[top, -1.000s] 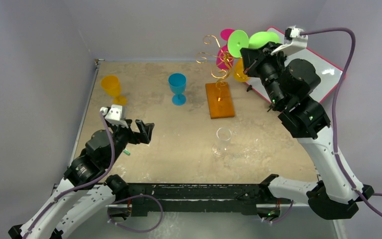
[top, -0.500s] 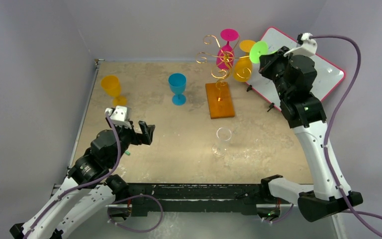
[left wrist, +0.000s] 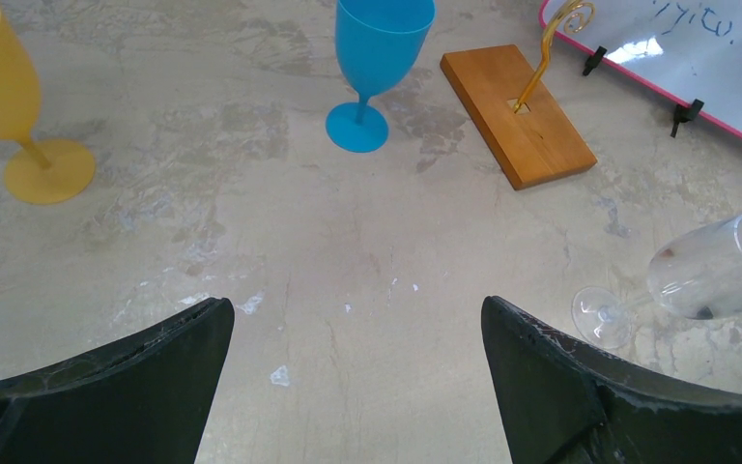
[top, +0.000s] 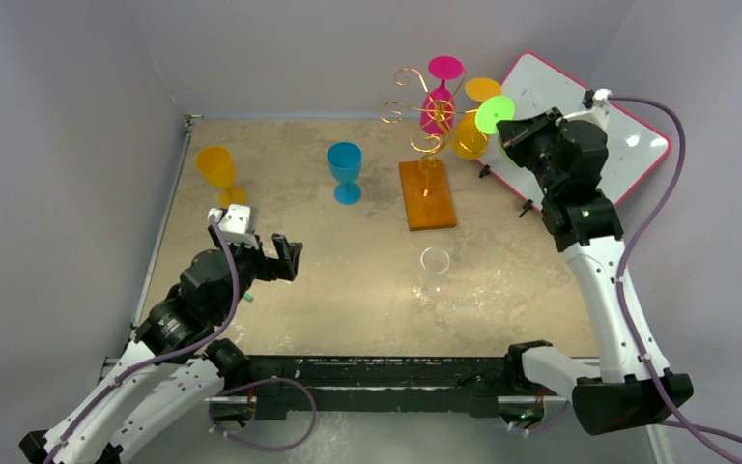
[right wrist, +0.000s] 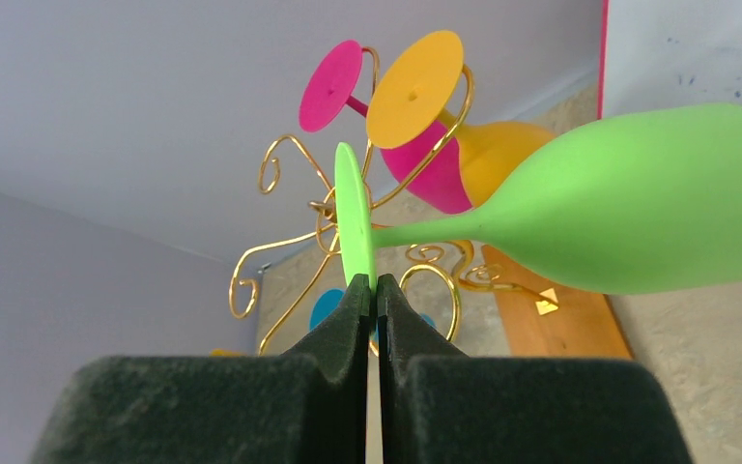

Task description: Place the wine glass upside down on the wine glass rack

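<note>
Green wine glass (right wrist: 638, 208), foot pinched by right jaws (left jaws wide, empty)

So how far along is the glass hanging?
Done: a pink glass and an orange glass hang upside down on the wine glass rack. In hand: the right gripper pinches the green glass by its foot, beside the rack, not yet hooked. To do: hanging it; yellow glass, blue glass and clear glass wait on the table; left gripper open.

Green wine glass (right wrist: 638, 208) aloft, close beside upright gold rack (top: 427, 193); unhung
</note>
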